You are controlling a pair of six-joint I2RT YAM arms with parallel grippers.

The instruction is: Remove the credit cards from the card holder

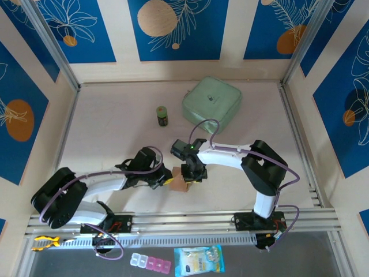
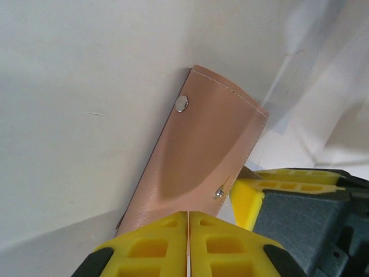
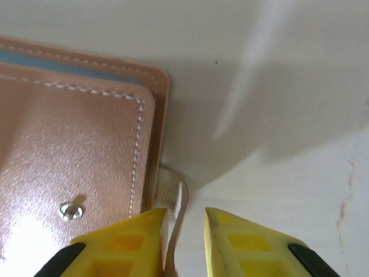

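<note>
The pinkish-tan card holder lies mid-bench, with a blue card edge showing along its seam. The left gripper has its jaws pressed together at the flap. The right gripper has its jaws slightly apart, a thin leather edge between them. A mint-green zip case sits well beyond

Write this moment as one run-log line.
left hand: shut on card holder | right hand: open, leather tab between fingers
</note>
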